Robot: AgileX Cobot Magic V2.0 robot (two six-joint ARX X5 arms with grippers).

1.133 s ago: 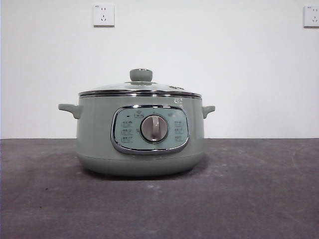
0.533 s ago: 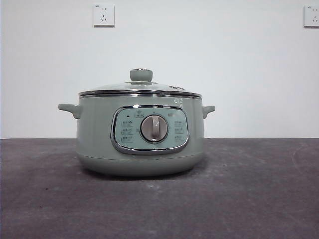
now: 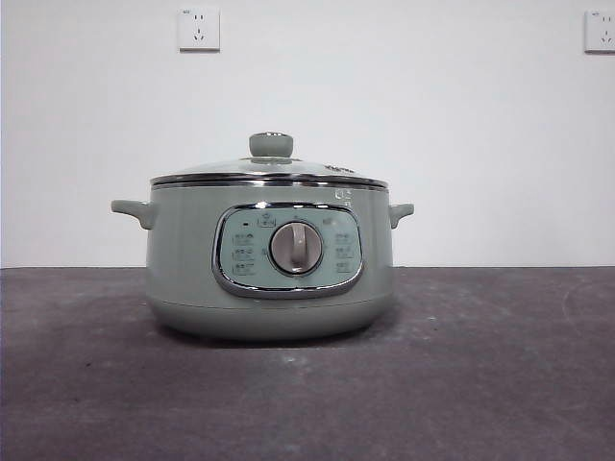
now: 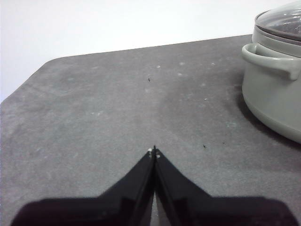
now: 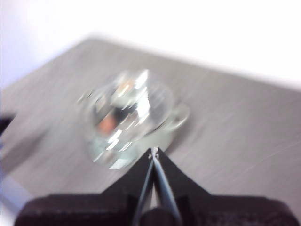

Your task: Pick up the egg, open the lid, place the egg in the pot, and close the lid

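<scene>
Fingers of left gripper (image 4: pixel 154 151) and right gripper (image 5: pixel 153 151): together, empty; blur obscures glass lid (image 5: pixel 127 113) on round pot (image 3: pixel 269 259); grey table (image 3: pixel 480 384) matte

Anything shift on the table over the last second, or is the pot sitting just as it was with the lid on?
Nothing visibly changed in the front view. The pot stands on the same spot of the table, the lid rests closed on it, and no arm has entered that view. The egg does not show there at any point.
</scene>
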